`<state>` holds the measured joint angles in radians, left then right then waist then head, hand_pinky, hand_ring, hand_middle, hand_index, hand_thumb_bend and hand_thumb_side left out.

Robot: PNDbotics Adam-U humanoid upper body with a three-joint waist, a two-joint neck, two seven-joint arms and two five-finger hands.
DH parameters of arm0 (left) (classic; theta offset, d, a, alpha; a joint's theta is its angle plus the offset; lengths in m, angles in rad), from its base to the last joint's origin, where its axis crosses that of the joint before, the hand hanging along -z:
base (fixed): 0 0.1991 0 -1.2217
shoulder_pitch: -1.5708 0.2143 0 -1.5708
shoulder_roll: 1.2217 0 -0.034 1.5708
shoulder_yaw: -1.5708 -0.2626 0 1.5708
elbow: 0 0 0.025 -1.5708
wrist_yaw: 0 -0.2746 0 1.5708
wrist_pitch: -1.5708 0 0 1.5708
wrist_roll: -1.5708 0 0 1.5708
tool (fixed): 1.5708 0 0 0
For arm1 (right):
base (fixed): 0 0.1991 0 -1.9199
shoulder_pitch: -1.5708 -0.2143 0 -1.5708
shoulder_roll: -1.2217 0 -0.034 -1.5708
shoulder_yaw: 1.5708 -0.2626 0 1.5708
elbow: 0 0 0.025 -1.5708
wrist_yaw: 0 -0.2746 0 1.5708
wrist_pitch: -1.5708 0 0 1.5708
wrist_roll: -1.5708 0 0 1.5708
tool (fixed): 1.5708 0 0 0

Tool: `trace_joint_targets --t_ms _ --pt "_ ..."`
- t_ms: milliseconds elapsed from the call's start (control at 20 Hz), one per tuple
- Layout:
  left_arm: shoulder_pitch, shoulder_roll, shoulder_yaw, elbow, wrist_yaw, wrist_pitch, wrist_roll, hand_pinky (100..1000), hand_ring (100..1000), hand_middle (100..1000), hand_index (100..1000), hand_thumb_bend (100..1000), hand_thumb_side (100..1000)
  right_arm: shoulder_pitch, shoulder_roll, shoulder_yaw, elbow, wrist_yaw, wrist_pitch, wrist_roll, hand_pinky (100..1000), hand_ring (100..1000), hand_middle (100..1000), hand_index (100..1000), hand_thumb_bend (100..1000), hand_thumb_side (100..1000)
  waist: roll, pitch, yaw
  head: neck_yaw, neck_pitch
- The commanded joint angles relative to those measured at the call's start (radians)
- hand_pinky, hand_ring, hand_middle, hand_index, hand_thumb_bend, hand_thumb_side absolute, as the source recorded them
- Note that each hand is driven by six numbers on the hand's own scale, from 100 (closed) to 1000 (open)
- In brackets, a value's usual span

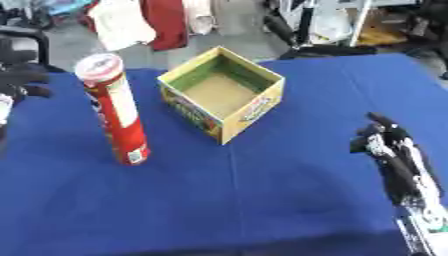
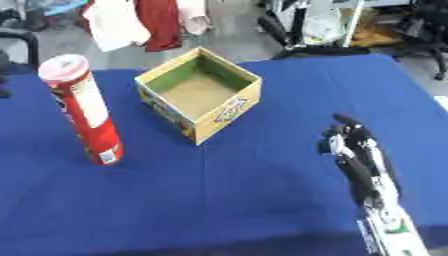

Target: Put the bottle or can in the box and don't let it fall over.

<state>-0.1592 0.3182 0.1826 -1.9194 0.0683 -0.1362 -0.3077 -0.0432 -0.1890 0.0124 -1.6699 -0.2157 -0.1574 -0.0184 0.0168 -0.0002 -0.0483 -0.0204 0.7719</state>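
Observation:
A tall red can (image 1: 115,111) with a pale lid stands upright on the blue table (image 1: 262,190), left of centre. To its right an open yellow cardboard box (image 1: 224,93) sits with one corner turned toward me, and I see nothing inside. My left hand (image 1: 19,84) shows at the left edge, level with the can's top and apart from it, fingers relaxed. At the lower right my right hand (image 2: 357,152) is held above the table with its fingers half closed, far from both can and box and holding nothing.
Beyond the table's far edge are hanging red and white cloths (image 1: 140,22), a dark chair (image 1: 22,42) at the left and metal stands (image 1: 306,27) at the back right. Blue cloth stretches between the box and my right hand.

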Motion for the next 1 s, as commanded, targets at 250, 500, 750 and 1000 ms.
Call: trace_joint_targets --t_ms 250,500,750,1000 --pt "-0.062 0.319 -0.044 0.029 -0.121 -0.077 -0.015 771 791 867 1000 100 433 -0.010 -0.018 -0.005 -0.027 0.009 0.002 0.000 537 536 543 814 100 366 0.009 -0.016 -0.012 -0.007 -0.002" --pt "-0.123 0.515 -0.132 0.129 -0.240 -0.144 -0.065 825 838 908 1000 100 369 -0.007 -0.027 0.000 -0.024 0.009 0.003 0.004 536 536 543 814 100 366 0.014 -0.020 -0.019 -0.004 -0.002" --pt "-0.230 0.641 -0.257 0.287 -0.258 -0.211 -0.147 863 875 929 1000 100 594 -0.004 -0.038 0.004 -0.020 0.008 0.005 0.008 534 535 543 814 100 365 0.017 -0.024 -0.023 0.001 -0.002" --pt "-0.353 0.690 -0.355 0.361 -0.232 -0.256 -0.261 887 898 944 1000 100 716 0.001 -0.047 0.008 -0.017 0.006 0.006 0.011 533 535 542 814 100 364 0.019 -0.026 -0.023 0.006 -0.002"
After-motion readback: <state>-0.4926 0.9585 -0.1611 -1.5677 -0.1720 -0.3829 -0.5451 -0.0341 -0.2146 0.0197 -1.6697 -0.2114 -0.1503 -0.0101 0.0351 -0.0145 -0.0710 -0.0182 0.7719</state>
